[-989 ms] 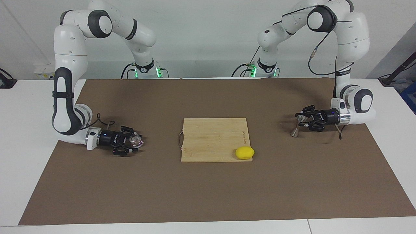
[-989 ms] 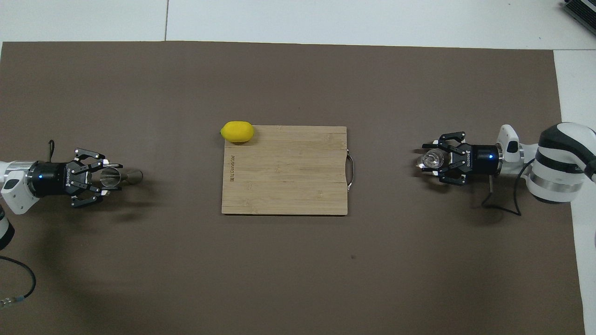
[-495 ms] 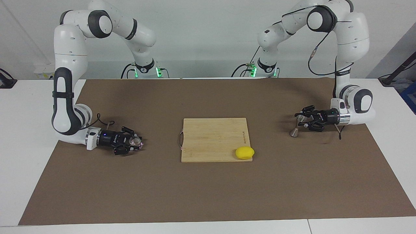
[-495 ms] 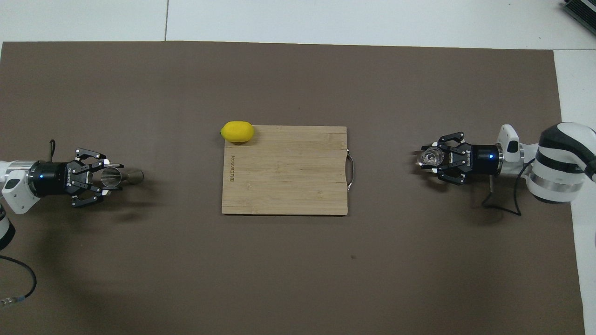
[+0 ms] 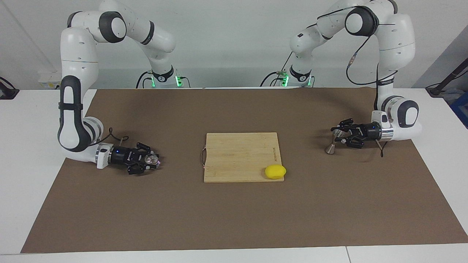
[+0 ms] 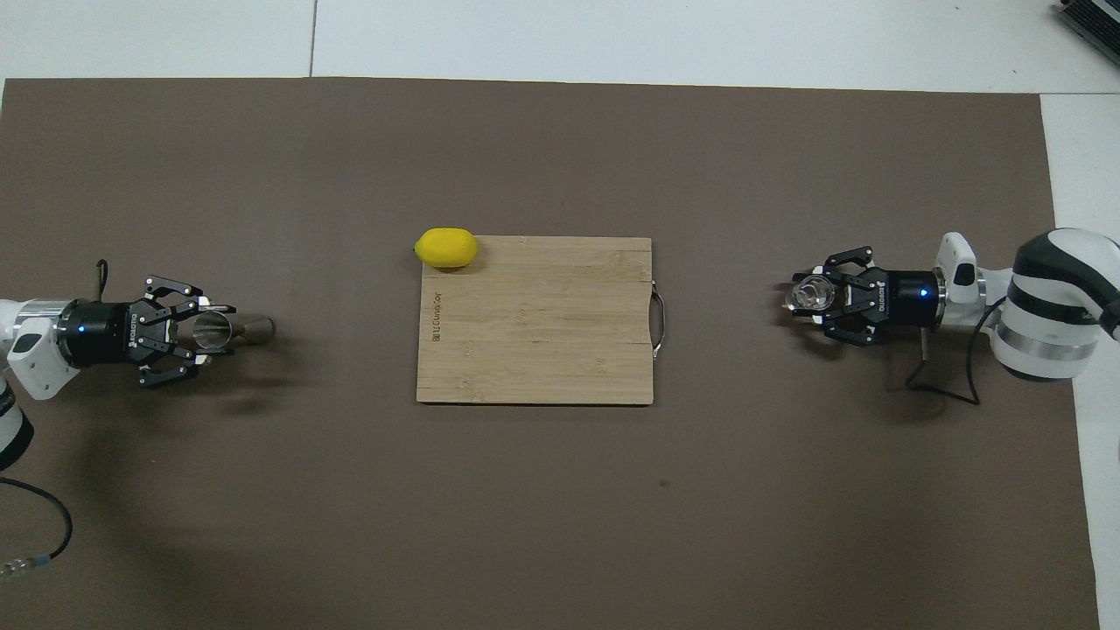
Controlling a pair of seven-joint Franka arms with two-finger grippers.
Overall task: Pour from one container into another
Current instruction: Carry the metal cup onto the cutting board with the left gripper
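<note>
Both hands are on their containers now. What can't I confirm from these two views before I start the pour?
- Whether the glass cup holds any liquid: too small in both views, fingers of the right hand around it.
- Whether the jigger in the left hand is lifted off the mat: unclear.
- Left arm: cut off at the overhead view's edge.

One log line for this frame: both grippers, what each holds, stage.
left gripper: shut on jigger | right gripper: shut on glass cup | both at opposite table ends, cutting board between | stage: grasped, pour not started
</note>
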